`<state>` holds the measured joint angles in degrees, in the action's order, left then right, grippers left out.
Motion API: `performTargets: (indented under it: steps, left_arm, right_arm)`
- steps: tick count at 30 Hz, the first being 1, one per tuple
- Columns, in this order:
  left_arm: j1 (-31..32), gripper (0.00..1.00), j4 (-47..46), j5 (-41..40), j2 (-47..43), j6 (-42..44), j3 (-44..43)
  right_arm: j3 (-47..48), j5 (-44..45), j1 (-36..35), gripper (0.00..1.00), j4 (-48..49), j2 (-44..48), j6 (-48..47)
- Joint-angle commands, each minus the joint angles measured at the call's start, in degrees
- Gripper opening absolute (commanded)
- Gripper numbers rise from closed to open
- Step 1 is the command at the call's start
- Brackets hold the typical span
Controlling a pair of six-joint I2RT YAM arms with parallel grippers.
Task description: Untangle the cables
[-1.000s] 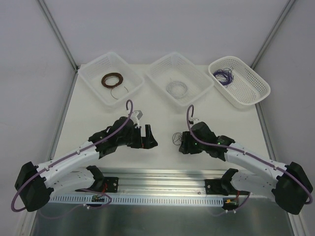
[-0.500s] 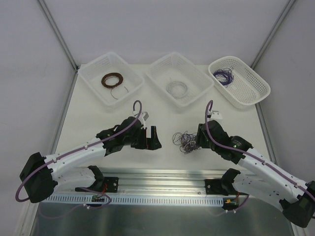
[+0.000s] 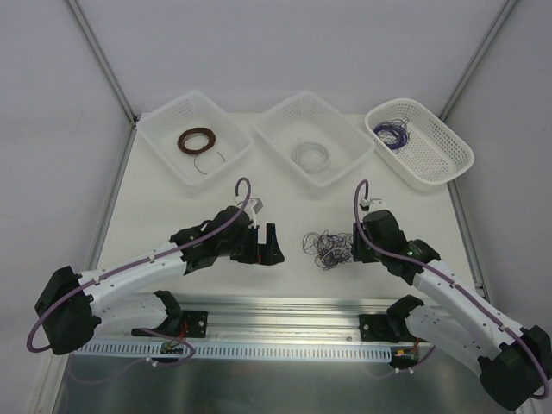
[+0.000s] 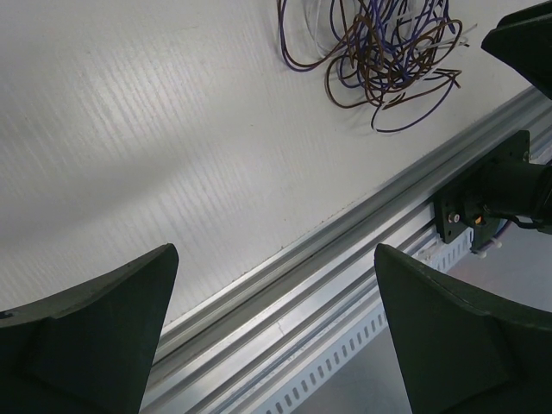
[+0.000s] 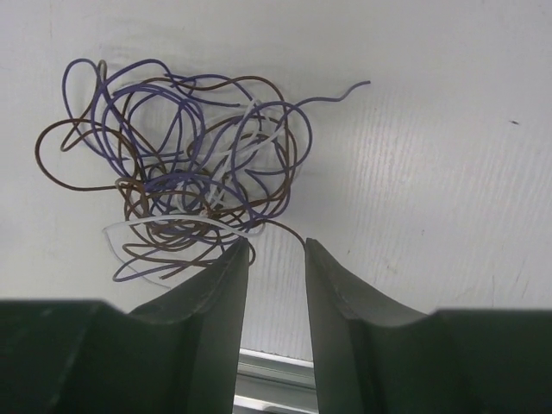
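the cables (image 5: 185, 172) lie knotted just ahead of the right gripper (image 5: 277, 246), jaws narrowly parted, empty; left gripper (image 4: 272, 259) spread wide; untangling not begun.

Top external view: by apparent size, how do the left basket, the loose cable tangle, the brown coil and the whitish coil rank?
1. left basket, clearly the largest.
2. cable tangle on the table, a wider spread than either coil.
3. brown coil and whitish coil: these look about alike, so I leave them unranked.

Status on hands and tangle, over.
Left hand open, empty, standing off. Right hand narrowly open at the cables, brown strand between tips. Nothing blocking.
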<state>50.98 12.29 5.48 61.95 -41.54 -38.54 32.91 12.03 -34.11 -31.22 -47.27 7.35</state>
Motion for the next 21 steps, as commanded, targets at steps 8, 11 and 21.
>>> performTargets:
  steps: [8, 11, 21]
  left_arm:
    - [0.87, 0.99, -1.22, 0.06, 0.89, -0.39, -2.33]
    - [0.96, 0.99, -1.22, -0.03, 0.98, -0.30, -2.33]
    - [1.49, 0.99, -1.13, 0.50, 2.29, 0.23, -2.94]
  right_arm:
    - [-1.70, -10.10, 0.80, 0.35, 9.77, -5.38, -6.12]
    - [-2.23, -10.10, 1.06, 0.33, 11.44, -6.52, -6.04]
    - [-2.41, -10.98, 0.97, 0.26, 11.89, -6.79, -6.12]
